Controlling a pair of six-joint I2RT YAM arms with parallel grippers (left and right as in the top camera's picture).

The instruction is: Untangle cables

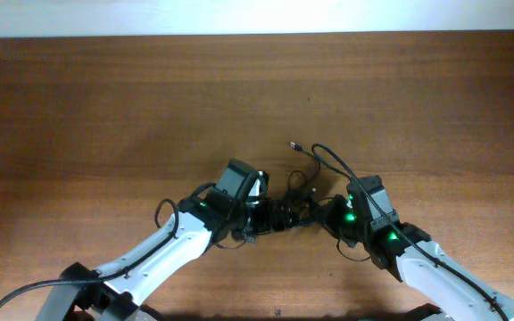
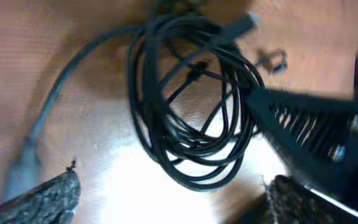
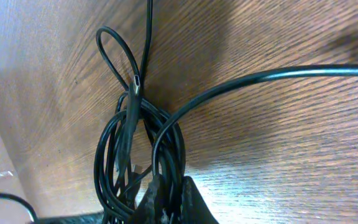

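The cables (image 1: 298, 201) lie bunched mid-tabletop (image 1: 105, 107), right claw (image 3: 166, 202) clamped on them, left claw (image 2: 169, 198) spread apart over them; untangling looks barely begun, so the left claw must next pinch one loop.

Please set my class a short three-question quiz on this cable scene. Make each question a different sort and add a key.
1. True or false: the cables lie stretched out in separate straight lines.
2. Multiple choice: which gripper has its fingers wide apart? A. the left gripper. B. the right gripper. C. both.
3. Short answer: in the overhead view, what lies on the table just beyond the bundle, on the side away from the arms?

Key:
1. False. They are bunched together in a coil.
2. A. The right gripper's fingers are shut on the cables.
3. A loose plug end.
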